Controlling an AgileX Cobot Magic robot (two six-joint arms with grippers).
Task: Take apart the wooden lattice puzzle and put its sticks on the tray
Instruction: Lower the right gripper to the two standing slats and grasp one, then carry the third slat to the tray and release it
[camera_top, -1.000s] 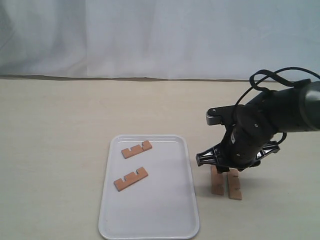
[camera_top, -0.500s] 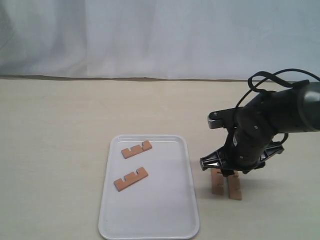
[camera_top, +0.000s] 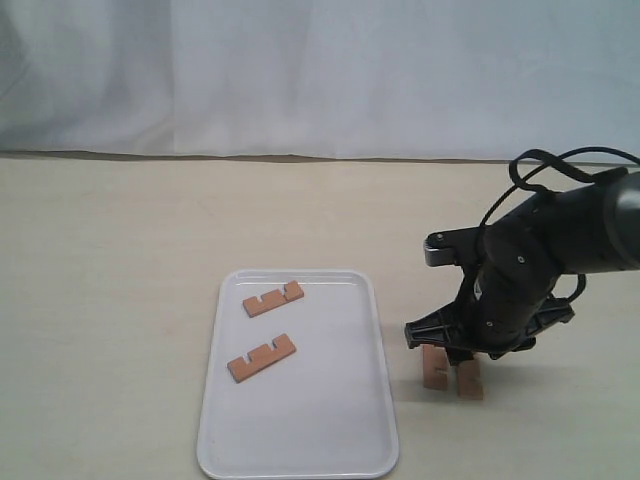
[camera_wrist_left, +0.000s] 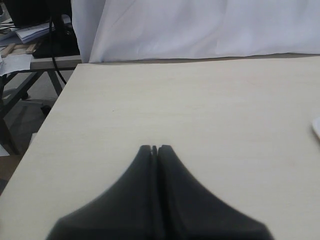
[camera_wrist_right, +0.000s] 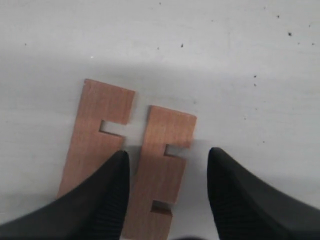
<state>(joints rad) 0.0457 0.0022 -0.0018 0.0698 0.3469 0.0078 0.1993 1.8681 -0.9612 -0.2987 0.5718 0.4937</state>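
Observation:
The lattice puzzle is apart into single sticks. Two notched sticks lie flat on the white tray (camera_top: 340, 420): one (camera_top: 273, 298) near its far end, another (camera_top: 261, 357) near the middle. Two more sticks lie side by side on the table to the right of the tray, one (camera_wrist_right: 94, 140) on the tray side and one (camera_wrist_right: 162, 170) beside it. My right gripper (camera_wrist_right: 167, 160) hangs low over them, open, its fingers straddling the second stick (camera_top: 468, 379). One finger overlaps the first stick (camera_top: 433, 369). My left gripper (camera_wrist_left: 155, 148) is shut and empty over bare table.
The table's left edge (camera_wrist_left: 50, 115) shows in the left wrist view, with desk clutter and cables beyond it. A white curtain hangs behind the table.
The right arm has come down and shifted slightly right over the two sticks on the table. The sticks and the tray have not moved.

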